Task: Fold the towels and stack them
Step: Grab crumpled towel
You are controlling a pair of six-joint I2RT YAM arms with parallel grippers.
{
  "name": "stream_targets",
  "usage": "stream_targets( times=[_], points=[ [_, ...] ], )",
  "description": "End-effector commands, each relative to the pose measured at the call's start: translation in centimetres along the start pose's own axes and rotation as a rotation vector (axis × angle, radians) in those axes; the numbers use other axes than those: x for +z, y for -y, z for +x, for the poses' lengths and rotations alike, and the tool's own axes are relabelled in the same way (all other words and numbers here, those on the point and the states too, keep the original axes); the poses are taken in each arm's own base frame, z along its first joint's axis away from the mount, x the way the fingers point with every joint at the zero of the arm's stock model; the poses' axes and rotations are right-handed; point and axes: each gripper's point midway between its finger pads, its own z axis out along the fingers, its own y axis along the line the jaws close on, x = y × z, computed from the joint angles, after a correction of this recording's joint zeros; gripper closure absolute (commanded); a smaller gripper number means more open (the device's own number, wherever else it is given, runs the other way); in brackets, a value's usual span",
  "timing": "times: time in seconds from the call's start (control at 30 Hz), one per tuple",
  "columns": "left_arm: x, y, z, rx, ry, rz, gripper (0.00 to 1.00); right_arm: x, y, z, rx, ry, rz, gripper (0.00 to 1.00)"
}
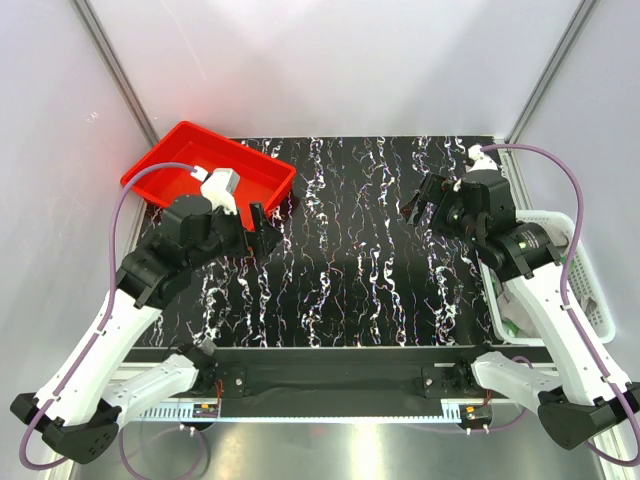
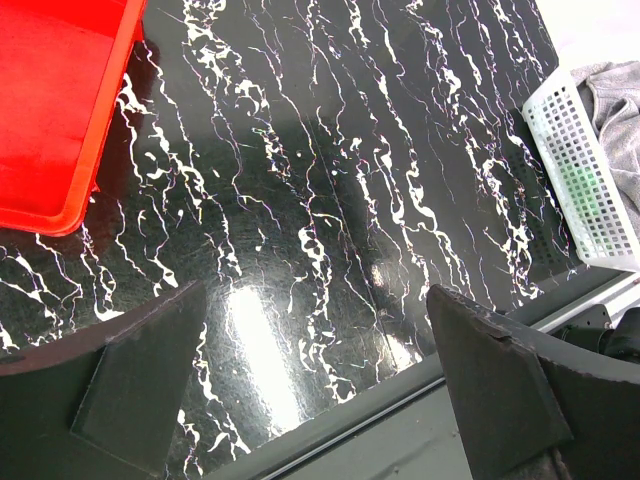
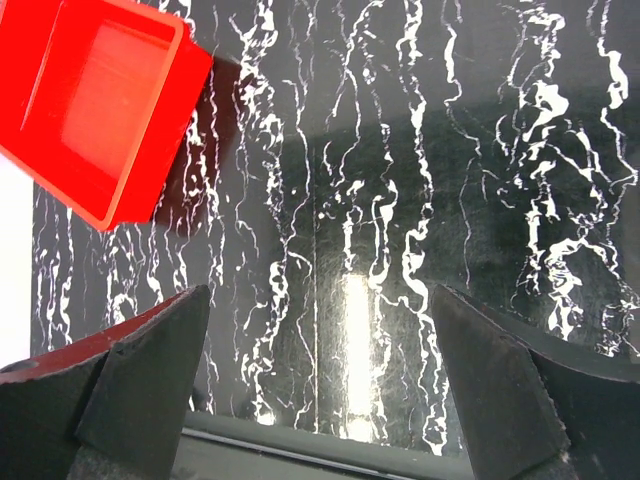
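My left tool (image 1: pixel 262 227) and right tool (image 1: pixel 421 204) hang released over the glossy, white-veined black desk (image 1: pixel 340 260). A soft grey towel (image 2: pixel 620 100) lies crumpled in the white mesh basket (image 2: pixel 560 130).

A grey towel (image 2: pixel 618 105) lies crumpled and unfolded inside the white mesh basket (image 2: pixel 552 122), its soft folds rising to the basket's rim, while a bright green towel (image 2: pixel 587 188) lower in the same basket shows only as a blurred patch of colour through the basket's mesh wall.
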Motion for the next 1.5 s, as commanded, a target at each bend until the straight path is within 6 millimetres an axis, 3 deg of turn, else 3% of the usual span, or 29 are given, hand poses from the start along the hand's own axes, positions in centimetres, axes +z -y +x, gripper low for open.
stream_targets(
  times=[0.0,0.2,0.27,0.3,0.33,0.37,0.43,0.47,0.53,0.57,0.7,0.8,0.9,1.1,1.23,1.33,1.43,1.47],
  points=[
    [-0.2,0.6,-1.7,0.005,0.07,0.02,0.01,-0.8,0.7,-1.0,0.022,0.06,0.04,0.0],
    [0.1,0.6,-1.4,0.011,0.058,0.027,0.01,-1.3,3.7,-2.9,-0.033,0.166,0.199,0.0],
    [0.4,1.0,-1.2,0.006,0.054,0.049,0.01,-1.0,6.2,-3.9,-0.08,0.188,0.364,0.0],
    [0.5,1.3,-1.2,0.005,0.051,0.063,0.01,-1.8,8.0,-5.5,-0.079,0.242,0.498,0.0],
    [0.6,1.7,-1.0,0.004,0.039,0.086,0.01,-1.9,10.1,-5.4,-0.09,0.214,0.603,0.0],
    [0.9,1.8,-0.9,0.004,0.028,0.093,0.01,-0.8,12.0,-5.2,-0.1,0.17,0.69,0.0],
    [1.0,2.0,-0.7,0.004,0.007,0.104,0.01,0.3,14.4,-4.5,-0.049,0.078,0.725,0.03],
    [1.3,1.9,-0.3,0.005,-0.017,0.097,0.01,0.3,17.4,-4.8,0.018,0.071,0.784,0.13],
    [1.4,2.0,0.0,0.005,-0.037,0.1,0.01,1.1,20.0,-3.6,0.065,0.043,0.803,0.22],
    [1.5,1.9,0.4,0.005,-0.062,0.095,0.01,0.5,22.4,-3.5,0.119,0.041,0.858,0.28],
    [1.6,2.4,1.0,0.003,-0.095,0.124,0.01,-1.1,26.9,-2.0,0.183,0.009,1.003,0.3],
    [1.6,2.7,1.3,-0.01,-0.118,0.137,0.01,-0.8,29.5,0.9,0.243,-0.04,1.037,0.3],
    [1.6,2.8,1.5,-0.027,-0.132,0.142,0.01,0.8,30.7,2.4,0.28,-0.061,1.003,0.3],
    [1.8,2.5,2.0,-0.054,-0.131,0.128,0.01,3.0,32.0,2.4,0.335,-0.068,1.004,0.33],
    [1.8,2.0,1.9,-0.056,-0.123,0.1,0.01,4.3,32.9,2.4,0.343,-0.069,1.014,0.48],
    [1.8,1.5,2.0,-0.05,-0.111,0.079,0.01,4.9,33.3,1.8,0.325,-0.058,1.008,0.64],
    [1.9,1.1,2.1,-0.046,-0.097,0.063,0.01,4.8,32.9,0.5,0.297,-0.031,0.989,0.95],
    [1.9,1.0,2.0,-0.045,-0.093,0.06,0.01,4.6,32.8,0.0,0.295,-0.023,0.989,1.0]
  ],
)
